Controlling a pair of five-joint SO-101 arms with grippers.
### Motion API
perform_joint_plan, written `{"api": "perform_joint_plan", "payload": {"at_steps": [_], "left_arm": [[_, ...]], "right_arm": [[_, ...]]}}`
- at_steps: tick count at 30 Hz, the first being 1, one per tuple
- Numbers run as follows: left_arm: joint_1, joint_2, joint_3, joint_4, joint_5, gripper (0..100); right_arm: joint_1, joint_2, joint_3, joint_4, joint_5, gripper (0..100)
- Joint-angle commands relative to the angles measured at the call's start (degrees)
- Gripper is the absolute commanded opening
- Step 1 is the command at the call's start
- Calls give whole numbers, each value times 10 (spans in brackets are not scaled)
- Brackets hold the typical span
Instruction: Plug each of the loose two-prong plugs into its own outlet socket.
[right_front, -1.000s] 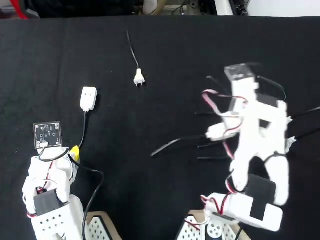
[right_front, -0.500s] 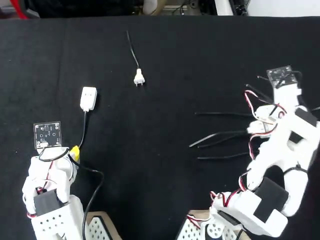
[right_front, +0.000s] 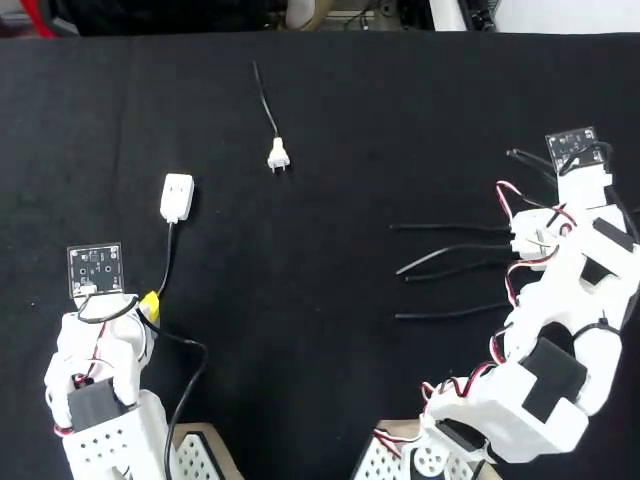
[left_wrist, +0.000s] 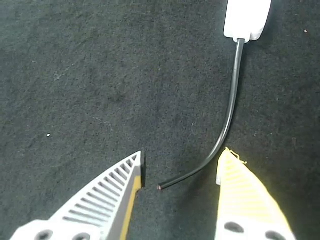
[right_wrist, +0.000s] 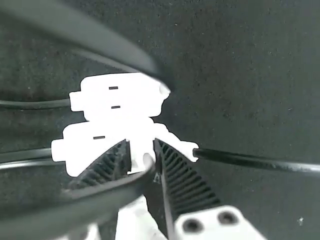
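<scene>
My left claw (left_wrist: 182, 155) apart astride black cable (left_wrist: 231, 100) end, surface's (right_front: 400, 120) left edge; white socket (left_wrist: 247, 17) ahead. My right claw (right_wrist: 141, 145) clamped on white plug (right_wrist: 146, 160), right edge, cables (right_front: 450, 229) crowding. One loose plug (right_front: 278, 155) toward far edge.

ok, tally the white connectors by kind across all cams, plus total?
Two-prong plug: 1
Outlet sockets: 3, a lone socket and, at the right tool, a slotted socket and a second slotted socket
Total: 4; another white piece there is unclear.
</scene>
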Motion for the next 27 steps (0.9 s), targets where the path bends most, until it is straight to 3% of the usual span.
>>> {"api": "perform_joint_plan", "payload": {"at_steps": [1,3,6,11,20,27], "left_arm": [[-1,-3,-3,-13,1,242],[-1,-3,-3,-13,1,242],[-1,-3,-3,-13,1,242],[-1,-3,-4,-13,1,242],[-1,-3,-5,-10,2,242],[-4,-3,-2,-8,1,242]], "right_arm": [[6,1,-22,-11,3,16],[2,1,-22,-11,3,38],[-4,1,-22,0,2,151],[-33,-27,-47,98,3,332],[-118,-189,-175,304,-33,338],[-307,-223,-264,393,-177,297]]}}
